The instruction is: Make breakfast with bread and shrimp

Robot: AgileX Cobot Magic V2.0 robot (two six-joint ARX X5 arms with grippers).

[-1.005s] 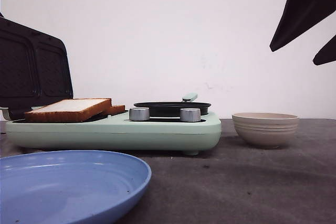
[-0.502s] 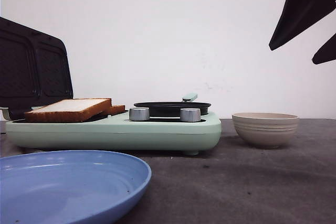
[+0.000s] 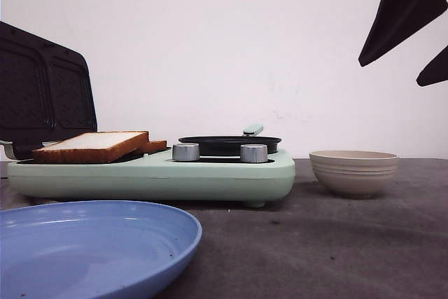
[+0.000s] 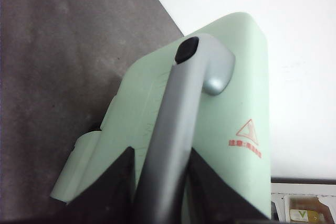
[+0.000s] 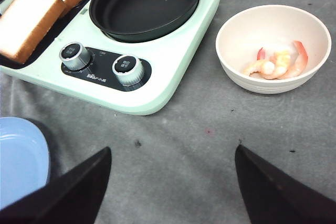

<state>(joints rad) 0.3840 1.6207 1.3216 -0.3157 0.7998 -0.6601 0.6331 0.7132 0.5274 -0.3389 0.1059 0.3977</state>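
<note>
Overhead, right hand (image 5: 170, 182) (fingers wide) above bare table (image 5: 199, 145).

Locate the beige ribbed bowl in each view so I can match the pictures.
Front view: beige ribbed bowl sits on the table, right of the mint-green cooker.
Left wrist view: not in it.
Right wrist view: upper right, holding pinkish-orange shrimp.
Shared landmark: the cooker's two silver knobs.

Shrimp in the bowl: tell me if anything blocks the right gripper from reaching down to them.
Nothing visible does. The right gripper hangs above bare table with jaws open, and the shrimp lie uncovered in the open-topped bowl, beside the breakfast maker.
</note>
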